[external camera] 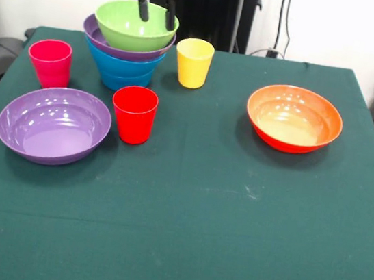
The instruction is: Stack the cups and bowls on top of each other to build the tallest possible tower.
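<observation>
Green cloth covered the whole table when I looked through the front camera, with a pale wall and dark cables behind its far edge. I saw the gripper hanging over the far left corner, its two dark fingers spread apart and empty, their tips just above the lime green bowl. That bowl sat nested in a purple bowl, which sat in a blue bowl, making the tower. I noted the yellow cup upright just beside the tower, toward the middle of the far edge. The pink-magenta cup stood near the left edge. The red cup stood in front of the tower, just beside the second purple bowl, which lay by the left edge. The orange bowl rested well apart, toward the right edge.
</observation>
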`<state>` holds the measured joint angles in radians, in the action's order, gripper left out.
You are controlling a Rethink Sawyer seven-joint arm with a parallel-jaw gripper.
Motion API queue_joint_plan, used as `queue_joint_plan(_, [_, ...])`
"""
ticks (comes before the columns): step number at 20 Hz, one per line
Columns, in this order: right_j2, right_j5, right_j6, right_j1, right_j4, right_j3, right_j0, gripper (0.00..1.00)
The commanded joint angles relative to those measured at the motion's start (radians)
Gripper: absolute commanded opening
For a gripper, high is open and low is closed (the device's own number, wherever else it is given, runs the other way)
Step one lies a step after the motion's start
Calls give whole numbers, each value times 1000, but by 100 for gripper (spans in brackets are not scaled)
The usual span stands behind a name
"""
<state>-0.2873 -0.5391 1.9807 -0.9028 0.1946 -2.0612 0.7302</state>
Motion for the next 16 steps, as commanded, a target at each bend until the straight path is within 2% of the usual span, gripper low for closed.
queue_joint_plan(1, [-137,-162,-69,-22,-59,77,-22,100])
queue_joint_plan(6, [-146,-248,-58,-59,-77,109,-42,100])
queue_joint_plan(8, [-138,-277,-37,-49,-68,143,-68,100])
queue_joint_plan(16, [-82,-256,69,2,-38,206,-175,100])
